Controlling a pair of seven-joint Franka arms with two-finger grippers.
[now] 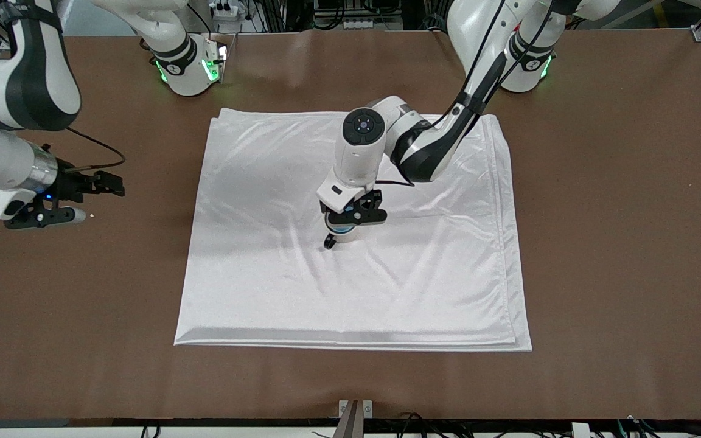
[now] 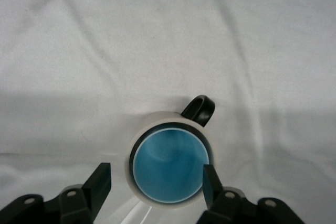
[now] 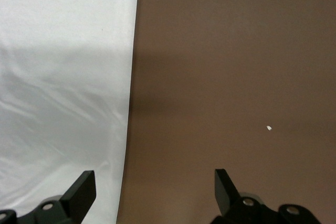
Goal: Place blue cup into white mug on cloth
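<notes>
Left gripper (image 2: 157,184) hangs released right above the white mug (image 2: 137,142) on the cloth (image 1: 265,182); blue cup (image 2: 170,165) sits inside the mug, between its 2 spread fingers. Right gripper (image 3: 155,190) waits open over bare table (image 3: 236,51) just off the cloth's edge.

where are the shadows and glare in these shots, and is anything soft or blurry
Front view: sheen streaks on the shiny white satin cloth. Left wrist view: a shadow band falls across the cloth around the cream-white mug with dark loop handle, which holds the light-blue handleless cup; the open left gripper's fingers look soft. Right wrist view: a shadow crosses the cloth's edge onto the brown table.
</notes>
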